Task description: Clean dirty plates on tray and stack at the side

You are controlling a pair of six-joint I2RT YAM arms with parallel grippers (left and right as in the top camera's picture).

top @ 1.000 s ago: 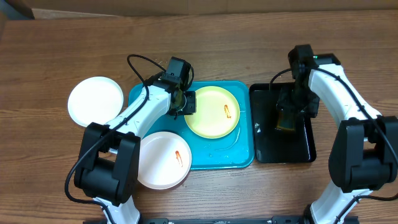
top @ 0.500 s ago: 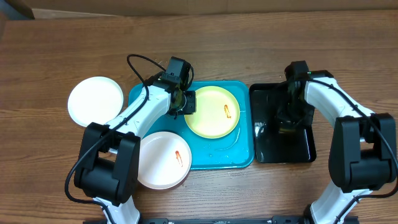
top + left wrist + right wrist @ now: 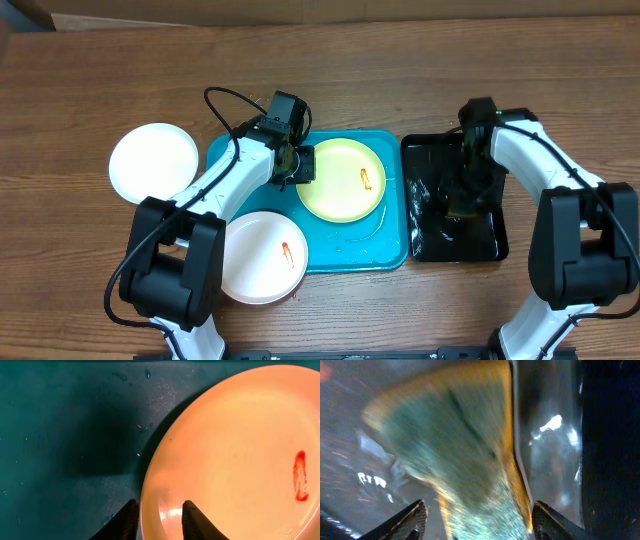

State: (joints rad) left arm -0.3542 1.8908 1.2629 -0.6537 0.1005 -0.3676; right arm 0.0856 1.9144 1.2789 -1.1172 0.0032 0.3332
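A pale yellow-green plate (image 3: 340,180) with a red-orange smear (image 3: 365,180) lies on the turquoise tray (image 3: 360,255). My left gripper (image 3: 297,165) is part open at its left rim. In the left wrist view its fingers (image 3: 125,521) straddle the plate's rim (image 3: 150,505). A clean white plate (image 3: 154,163) lies on the table left of the tray. A white plate with a smear (image 3: 262,257) overlaps the tray's front left corner. My right gripper (image 3: 467,190) is open, low over a yellow-green sponge (image 3: 470,460), which lies between its fingers, blurred.
A smaller black tray (image 3: 490,240), wet and glinting, stands right of the turquoise tray and holds the sponge (image 3: 461,207). Water drops lie on the turquoise tray (image 3: 60,435). Brown wooden table all around.
My right gripper has moved down and slightly left within the black tray, onto the sponge. My left gripper and all three plates have not moved.
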